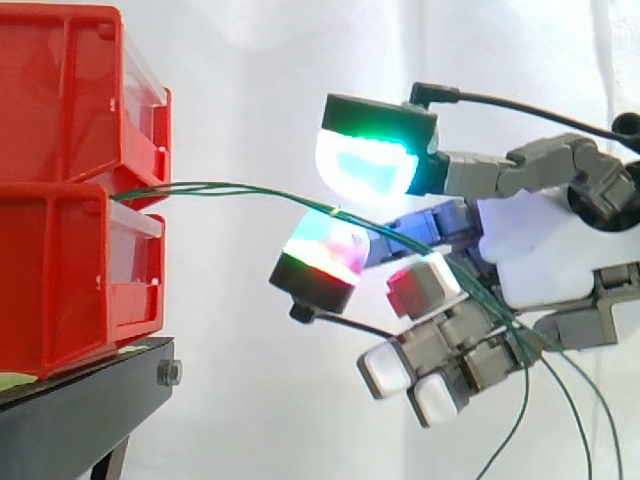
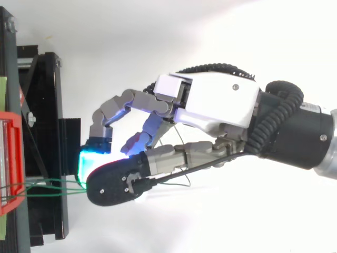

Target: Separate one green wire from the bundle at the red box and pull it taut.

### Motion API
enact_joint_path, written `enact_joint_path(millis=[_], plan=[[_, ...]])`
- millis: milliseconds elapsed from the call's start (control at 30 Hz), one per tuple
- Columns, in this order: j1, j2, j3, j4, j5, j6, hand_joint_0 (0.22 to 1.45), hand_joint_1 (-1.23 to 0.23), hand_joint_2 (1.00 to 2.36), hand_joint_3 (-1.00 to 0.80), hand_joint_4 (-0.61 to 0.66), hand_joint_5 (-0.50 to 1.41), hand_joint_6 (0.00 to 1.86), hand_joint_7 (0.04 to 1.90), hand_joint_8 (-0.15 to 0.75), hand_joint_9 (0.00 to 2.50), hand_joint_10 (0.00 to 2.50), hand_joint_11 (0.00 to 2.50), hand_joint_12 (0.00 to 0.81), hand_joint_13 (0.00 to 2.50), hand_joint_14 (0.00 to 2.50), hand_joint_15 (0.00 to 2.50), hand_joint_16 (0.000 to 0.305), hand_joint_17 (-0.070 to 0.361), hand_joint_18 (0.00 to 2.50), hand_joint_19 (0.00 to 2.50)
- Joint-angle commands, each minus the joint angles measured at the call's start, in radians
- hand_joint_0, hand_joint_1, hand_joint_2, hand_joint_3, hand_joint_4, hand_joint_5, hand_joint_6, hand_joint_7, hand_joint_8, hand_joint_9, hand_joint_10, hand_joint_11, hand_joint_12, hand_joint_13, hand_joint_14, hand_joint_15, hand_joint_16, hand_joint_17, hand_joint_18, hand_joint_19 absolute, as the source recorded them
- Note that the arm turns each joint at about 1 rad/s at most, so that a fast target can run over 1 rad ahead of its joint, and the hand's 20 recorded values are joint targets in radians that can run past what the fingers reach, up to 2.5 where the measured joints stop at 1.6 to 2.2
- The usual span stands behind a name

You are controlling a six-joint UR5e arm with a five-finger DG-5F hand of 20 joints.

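Thin green wires [image 1: 250, 190] run from the stacked red plastic bins [image 1: 70, 190] at frame left, rightward and downward through the robot hand [image 1: 540, 250]. Whether it grips any, I cannot tell.

**Wires run from bin to hand**

The hand [image 2: 210, 103] reaches in from the right, fingers curled. Green wires [image 2: 47, 185] stretch from the red bin [image 2: 10, 158] at the left edge across the black stand [image 2: 47, 105] — vanishing under a cyan-lit fingertip.

Thin green wires [image 1: 250, 188], loosely bundled, leaving stacked red boxes [image 1: 60, 190], arcing rightward, drooping
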Motion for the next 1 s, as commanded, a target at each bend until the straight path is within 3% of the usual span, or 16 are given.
enact_joint_path(millis=[0, 167, 433, 600, 800, 967], plan=[[0.005, 0.000, -0.031, 0.086, 0.016, -0.001, 0.52, -0.54, 1.00, -0.50, 0.09, -0.12, 0.88, 0.95, 0.291, 1.31, 0.03, 0.87, 0.370, 1.00, 0.02, 0.63, 0.056, 0.125, 0.83, 0.71], [0.006, 0.000, -0.032, 0.106, 0.017, -0.001, 0.56, -0.77, 1.00, -0.50, 0.09, -0.14, 0.89, 0.92, 0.277, 1.27, 0.03, 0.89, 0.354, 1.00, 0.03, 0.63, 0.054, 0.121, 0.83, 0.70], [0.006, 0.000, -0.032, 0.112, 0.017, -0.002, 0.65, -0.85, 1.01, -0.41, 0.05, -0.17, 0.92, 0.88, 0.255, 1.20, 0.03, 0.93, 0.340, 0.98, 0.02, 0.64, 0.051, 0.116, 0.83, 0.69], [0.008, 0.000, -0.032, 0.112, 0.017, -0.002, 0.65, -0.81, 1.01, -0.33, 0.03, -0.17, 0.93, 0.93, 0.256, 1.20, 0.03, 0.95, 0.340, 0.99, 0.03, 0.65, 0.051, 0.115, 0.83, 0.70], [0.009, 0.000, -0.032, 0.112, 0.023, -0.012, 0.59, -0.60, 1.01, -0.35, 0.08, -0.16, 0.87, 0.86, 0.263, 1.26, 0.03, 0.90, 0.351, 1.01, 0.03, 0.66, 0.054, 0.120, 0.82, 0.73], [0.009, 0.000, -0.032, 0.112, 0.023, -0.012, 0.59, -0.57, 1.01, -0.33, 0.08, -0.15, 0.83, 0.87, 0.267, 1.27, 0.03, 0.90, 0.351, 1.02, 0.02, 0.66, 0.053, 0.120, 0.81, 0.75]])
